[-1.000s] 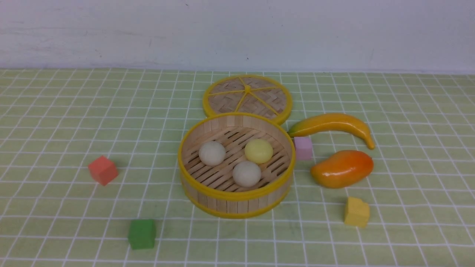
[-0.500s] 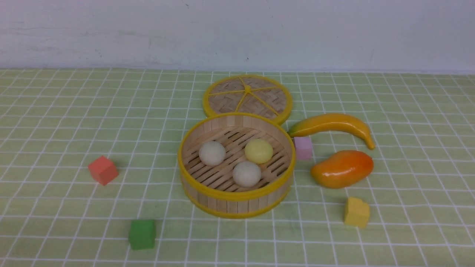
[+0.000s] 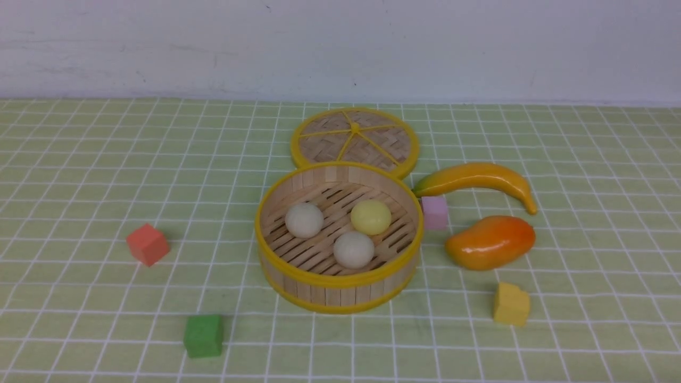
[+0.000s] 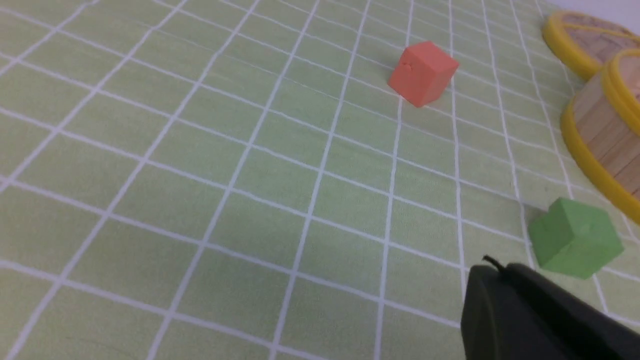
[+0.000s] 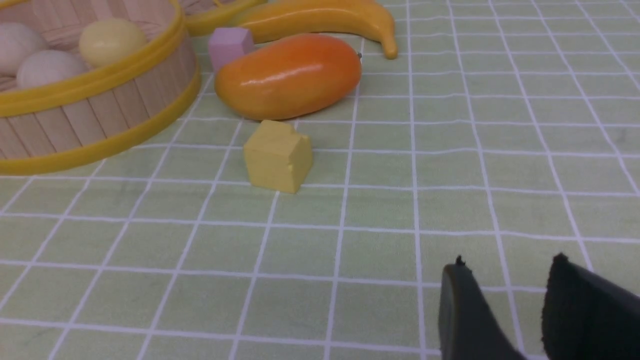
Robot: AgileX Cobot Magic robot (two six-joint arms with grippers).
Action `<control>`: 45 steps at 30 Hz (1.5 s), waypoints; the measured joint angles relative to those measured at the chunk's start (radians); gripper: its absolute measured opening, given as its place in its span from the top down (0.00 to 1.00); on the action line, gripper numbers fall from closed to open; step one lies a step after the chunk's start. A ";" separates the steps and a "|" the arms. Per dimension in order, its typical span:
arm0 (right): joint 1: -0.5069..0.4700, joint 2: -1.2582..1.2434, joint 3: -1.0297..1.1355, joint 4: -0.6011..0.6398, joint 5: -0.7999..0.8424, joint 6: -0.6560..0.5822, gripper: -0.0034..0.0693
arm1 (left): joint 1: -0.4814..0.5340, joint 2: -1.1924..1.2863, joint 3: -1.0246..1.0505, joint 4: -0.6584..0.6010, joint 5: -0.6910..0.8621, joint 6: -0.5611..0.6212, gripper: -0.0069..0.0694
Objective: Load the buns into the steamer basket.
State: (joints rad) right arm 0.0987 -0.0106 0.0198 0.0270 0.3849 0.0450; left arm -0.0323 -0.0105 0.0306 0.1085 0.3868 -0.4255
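My left gripper point(image 4: 505, 280) is clenched on nothing, its dark fingers pressed together low over the bench point(image 4: 200, 165), which wears a green cloth ruled with white lines. Just beside it sits a green cube point(image 4: 574, 237), and farther ahead of it a red cube point(image 4: 423, 73); off to the side of both rises the slatted wall of the steamer basket point(image 4: 607, 130), well apart from the gripper. My right gripper point(image 5: 505, 280) stands released, a clear gap between its two black fingers and nothing in them. Ahead of it rests a yellow cube point(image 5: 277, 155) with a notched corner, beyond that an orange mango point(image 5: 289, 75), then a small pink cube point(image 5: 229, 44) and a banana point(image 5: 320, 17) behind; the pink cube stands close to the basket's wall, though I cannot tell whether it touches. The buns point(image 3: 354, 249) all lie inside the steamer basket point(image 3: 335, 287), on its slatted floor: two off-white ones and a pale yellow one point(image 3: 371, 217), set in a loose triangle, apart from one another. The basket stands upright in the middle of the bench, away from both grippers, neither of which shows in the front view. Its flat woven lid point(image 3: 355, 140) lies behind it, its near edge hidden by the basket's rim. I can read no writing, label or brand on anything.
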 joint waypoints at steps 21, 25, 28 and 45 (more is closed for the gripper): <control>0.000 0.000 0.000 0.000 0.000 0.000 0.62 | 0.000 0.000 0.000 -0.098 -0.001 0.107 0.89; 0.000 0.000 0.000 0.000 0.000 0.000 0.62 | 0.000 0.000 0.000 -0.098 -0.001 0.107 0.89; 0.000 0.000 0.000 0.000 0.000 0.000 0.62 | 0.000 0.000 0.000 -0.098 -0.001 0.107 0.89; 0.000 0.000 0.000 0.000 0.000 0.000 0.62 | 0.000 0.000 0.000 -0.099 -0.001 0.110 0.89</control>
State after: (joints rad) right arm 0.0987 -0.0106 0.0198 0.0270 0.3849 0.0450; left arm -0.0323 -0.0105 0.0306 0.0098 0.3858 -0.3150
